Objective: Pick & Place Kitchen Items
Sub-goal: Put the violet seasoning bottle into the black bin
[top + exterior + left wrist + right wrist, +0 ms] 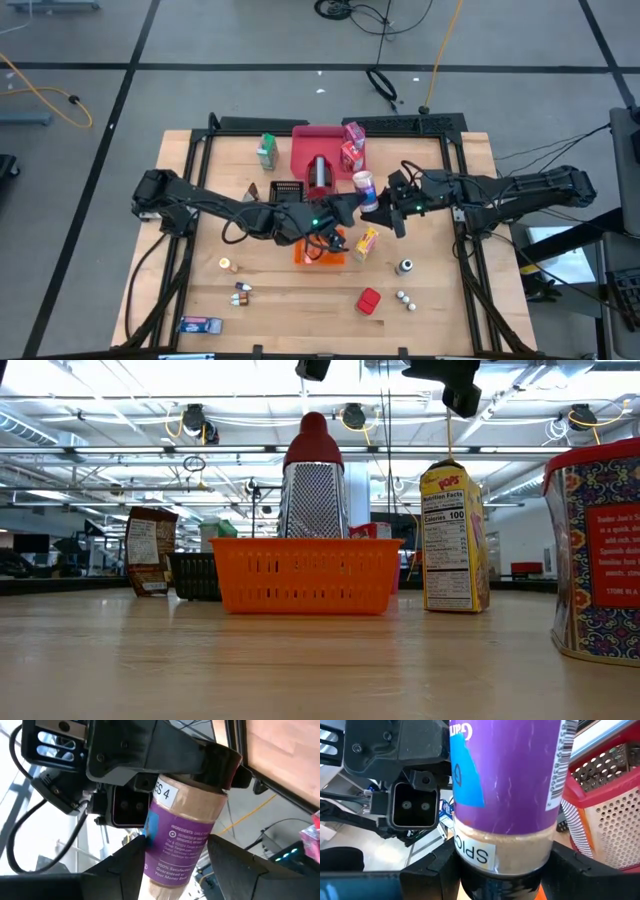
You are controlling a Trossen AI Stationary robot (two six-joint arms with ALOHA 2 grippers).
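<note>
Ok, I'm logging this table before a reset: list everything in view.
spice jar: one, purple label, mid-air, centre
pink tray: one, pink, far centre
grater: one, red and silver, on tray
green carton: one, green, left of tray
cartons: two, pink and red, right of tray
black basket: one, black, before tray
orange basket: one, orange, centre
yellow packet: one, yellow, right of orange basket
brown packet: one, brown, left of black basket
red box: one, red, near edge
white shakers: two, white, beside red box
blue box: one, blue, near-left corner
left gripper, right gripper: two, dark, both shut on spice jar
</note>
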